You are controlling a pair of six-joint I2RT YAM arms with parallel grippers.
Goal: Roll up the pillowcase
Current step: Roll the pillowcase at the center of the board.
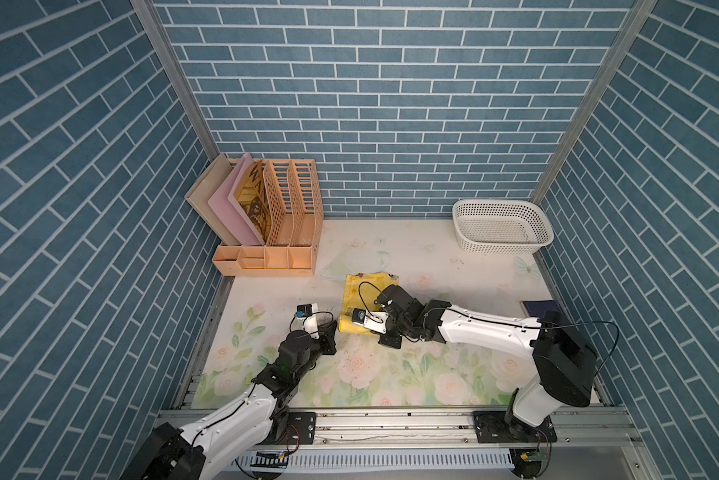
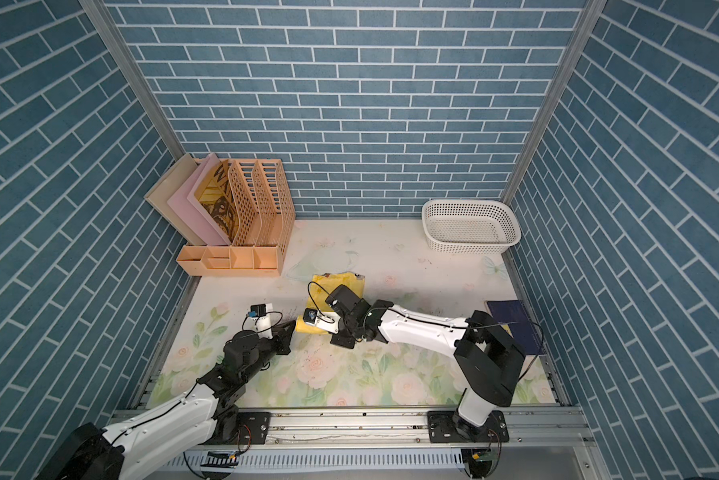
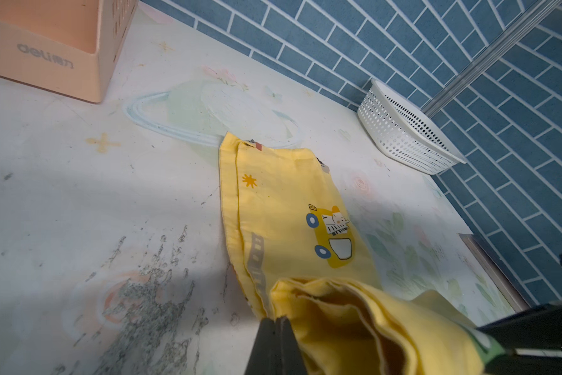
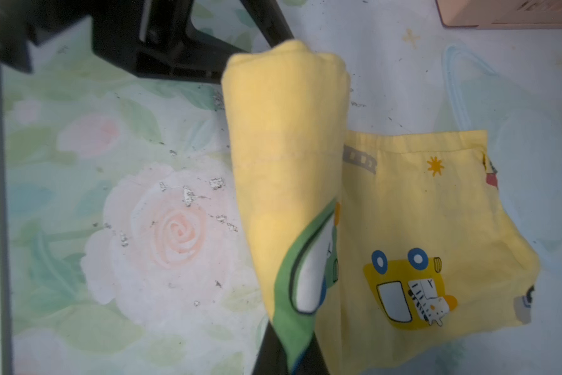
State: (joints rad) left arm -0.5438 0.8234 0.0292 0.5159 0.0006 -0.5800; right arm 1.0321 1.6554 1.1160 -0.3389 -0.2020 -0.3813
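Pillowcase position, both top views: the pillowcase [image 1: 366,279] lies mid-table on the flowered mat [image 1: 395,374], partly hidden under the right arm. The left gripper [image 2: 294,325] reaches in from the left to the near yellow edge. The right gripper's tips are hidden beneath its own wrist.

Left wrist view: the near part of the cloth is wound into a thick roll [image 3: 364,324]. The unrolled remainder [image 3: 282,201] lies flat, running away towards the back wall. The left fingers [image 3: 266,344] are pressed together at the open end of the roll. Whether cloth sits between them cannot be told.

Right wrist view: the right gripper [image 4: 291,355] pinches the opposite end of the roll, with green-printed cloth passing between its fingers. The roll [image 4: 286,146] spans from this grip to the left gripper at its far end.

Orientation: the roll's long axis runs across the table, from one gripper to the other. The flat tail extends square to it, away from the robot.

Purpose of the hold (a judgement): gripping both ends should keep the roll tight and even, so it can be turned over onto the remaining flat cloth. The task looks roughly half done.
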